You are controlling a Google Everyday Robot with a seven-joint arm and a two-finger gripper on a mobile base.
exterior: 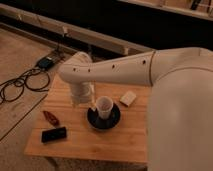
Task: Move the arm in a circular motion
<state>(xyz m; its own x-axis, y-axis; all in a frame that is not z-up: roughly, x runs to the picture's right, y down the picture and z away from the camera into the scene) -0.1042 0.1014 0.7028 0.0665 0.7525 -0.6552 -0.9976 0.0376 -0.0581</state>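
1. Because the task's thing is the arm (125,67) itself, nothing needs taking hold of. It looks heavy, stiff and smooth-shelled. It reaches from a bulky segment at right leftwards over the table to a bend, then drops down. I judge the circle must come from its own joints.
2. Under it stands a wooden table (125,140), which the raised wrist could strike if the sweep dips.
3. At the foot of the downward segment sits the gripper (81,101), well above the tabletop and just left of the cup. It is partly open, and nothing is visibly held.
4. A black saucer (114,121) carries an upright white cup (104,106). The cup is probably light and easily tipped, which makes it the nearest hazard.
5. Smaller still are a pale block (128,98) right of the cup, and a black slab (54,134) and a reddish-brown object (50,118) near the table's left front corner.
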